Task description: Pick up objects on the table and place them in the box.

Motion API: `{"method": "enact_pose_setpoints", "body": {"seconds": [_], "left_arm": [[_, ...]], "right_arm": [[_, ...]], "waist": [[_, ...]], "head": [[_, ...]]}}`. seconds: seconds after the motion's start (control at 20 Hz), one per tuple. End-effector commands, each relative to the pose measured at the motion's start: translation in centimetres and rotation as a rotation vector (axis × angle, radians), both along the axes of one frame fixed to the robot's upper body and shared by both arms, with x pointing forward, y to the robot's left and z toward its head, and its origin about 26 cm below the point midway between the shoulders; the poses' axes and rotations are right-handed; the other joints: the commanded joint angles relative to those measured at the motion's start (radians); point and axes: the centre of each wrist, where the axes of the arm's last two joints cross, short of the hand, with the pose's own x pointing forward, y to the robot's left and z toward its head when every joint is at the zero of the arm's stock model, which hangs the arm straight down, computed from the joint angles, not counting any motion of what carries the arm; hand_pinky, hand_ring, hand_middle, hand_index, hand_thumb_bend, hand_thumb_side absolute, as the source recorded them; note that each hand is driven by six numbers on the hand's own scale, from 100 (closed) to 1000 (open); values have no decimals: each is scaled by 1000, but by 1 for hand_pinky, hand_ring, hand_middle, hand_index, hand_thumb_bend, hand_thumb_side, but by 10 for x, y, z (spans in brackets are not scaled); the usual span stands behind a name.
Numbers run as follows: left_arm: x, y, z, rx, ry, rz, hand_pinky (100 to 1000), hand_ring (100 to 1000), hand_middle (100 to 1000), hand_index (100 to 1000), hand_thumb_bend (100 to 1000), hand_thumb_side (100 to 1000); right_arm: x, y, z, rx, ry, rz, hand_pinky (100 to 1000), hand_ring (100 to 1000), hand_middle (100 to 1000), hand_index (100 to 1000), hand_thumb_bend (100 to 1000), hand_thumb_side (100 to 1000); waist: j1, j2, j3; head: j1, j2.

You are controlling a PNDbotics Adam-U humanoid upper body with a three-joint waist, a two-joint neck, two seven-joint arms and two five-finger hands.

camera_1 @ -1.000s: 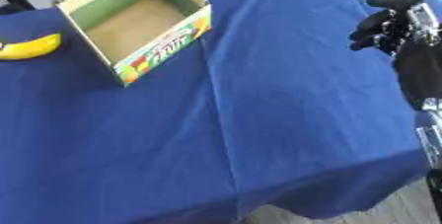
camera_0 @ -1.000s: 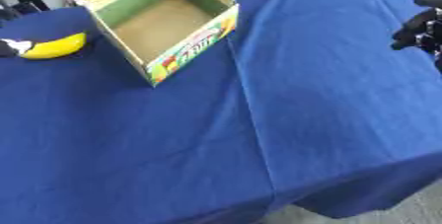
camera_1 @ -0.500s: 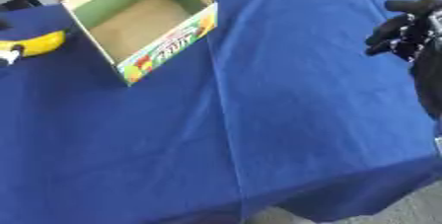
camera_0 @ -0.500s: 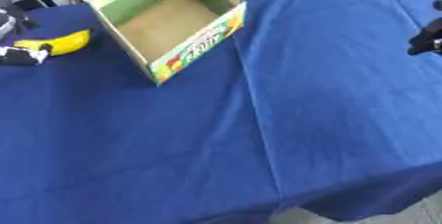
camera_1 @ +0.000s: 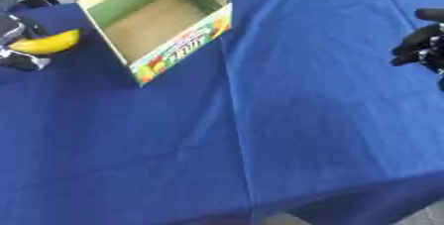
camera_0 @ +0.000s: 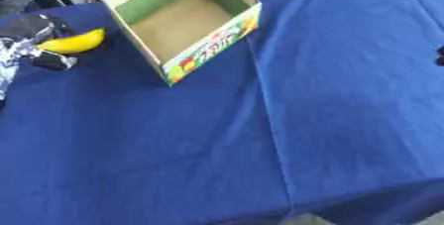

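The black-and-silver left hand curls around a yellow banana beside the open cardboard box on blue cloth, while the right hand hangs open, empty.

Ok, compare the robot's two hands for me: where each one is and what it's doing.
The left hand is at the table's left edge with its fingers around the banana; the right hand hangs at the right edge, holding nothing. The left is beside the box; the right is far across the cloth from it. Both are black.
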Motion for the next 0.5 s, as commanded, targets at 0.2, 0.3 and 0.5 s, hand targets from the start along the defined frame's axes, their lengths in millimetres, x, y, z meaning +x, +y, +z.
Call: {"method": "enact_pose_setpoints", "body": {"seconds": [0.2,0.3,0.5], "left_arm": [[-1,7,19,26,-38,25,757,714,707,798,306,317],[0,6,16,23,-17,25,752,704,697,796,299,321],[0,6,11,16,52,25,715,669,679,785,270,326]], "right_arm": [[-2,-1,13,-39,-41,6,554,576,520,787,100,899],[-2,-1,13,-40,-41,6,554,576,520,787,100,901],[-1,-1,13,-41,-41,8,554,577,520,787,100,902]], "waist": [[0,-11,-2],[3,-8,-4],[5,-4,-6]], "head": [[40,-8],[56,-7],[70,-7]]}}
